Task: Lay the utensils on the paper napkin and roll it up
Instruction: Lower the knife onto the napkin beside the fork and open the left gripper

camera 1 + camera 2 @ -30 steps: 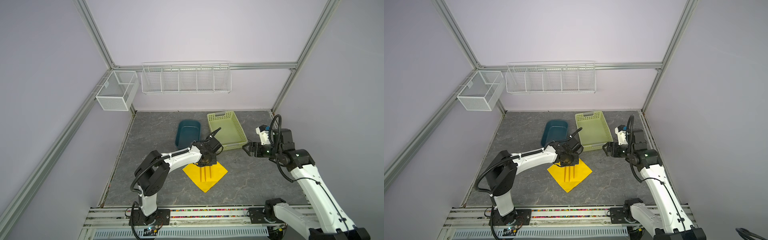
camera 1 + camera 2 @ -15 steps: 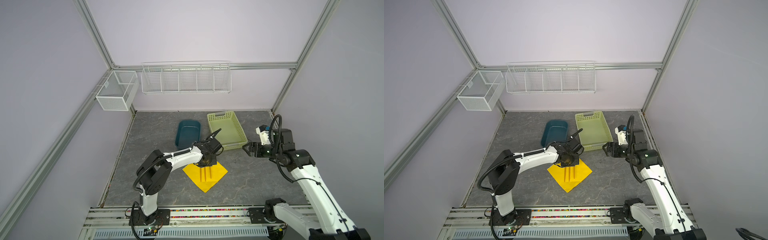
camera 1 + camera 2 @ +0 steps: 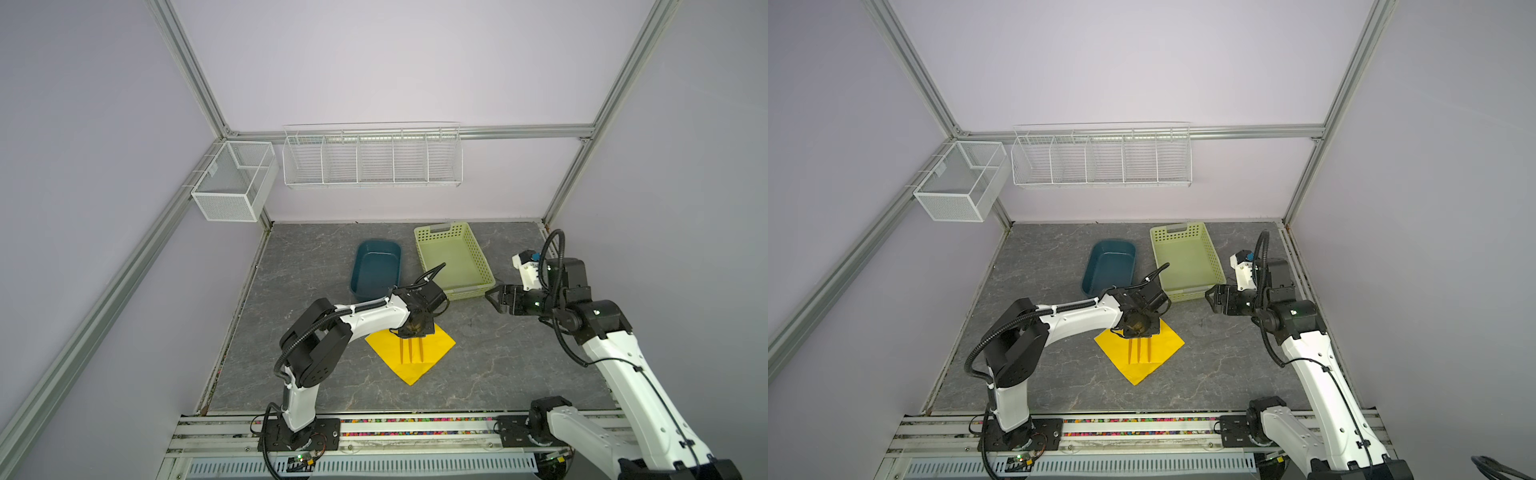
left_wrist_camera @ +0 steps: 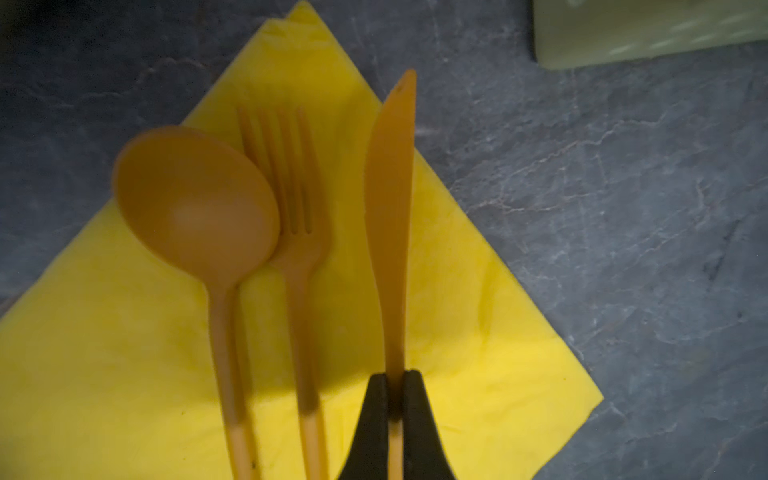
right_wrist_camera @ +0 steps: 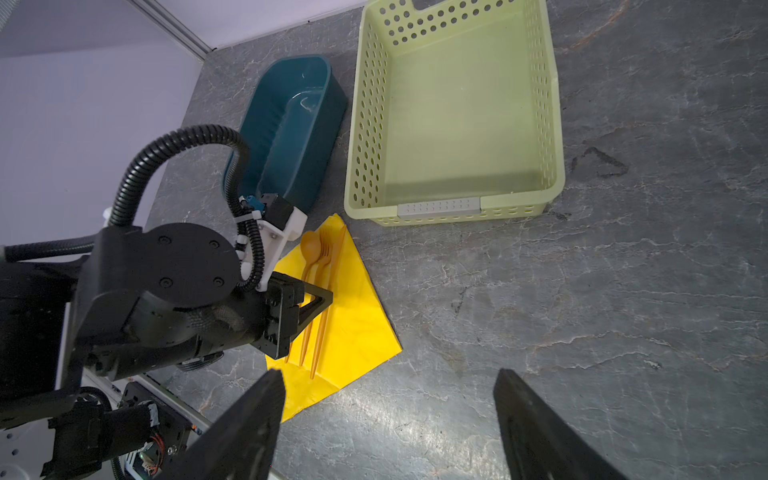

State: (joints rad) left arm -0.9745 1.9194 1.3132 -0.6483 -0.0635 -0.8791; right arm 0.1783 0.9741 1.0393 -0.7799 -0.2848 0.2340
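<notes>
- Top views: even, diffuse light; sharp; shadows soft.
- Left wrist view: dim, murky. Spoon (image 4: pixel 195 203) and fork (image 4: pixel 291 187) blurred, knife (image 4: pixel 390 199) little clearer. Dark shadow across paper napkin (image 4: pixel 478 332).
- Right wrist view: bright, crisp. Right tool (image 5: pixel 386 386) fingers (image 5: pixel 249 415) out of focus. Small glint inside blue tub (image 5: pixel 266 124).

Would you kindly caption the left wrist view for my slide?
Left hand pinching the knife beside fork and spoon on yellow napkin.

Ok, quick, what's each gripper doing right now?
Left gripper: closed on the knife.
Right gripper: open, holding nothing.
</notes>
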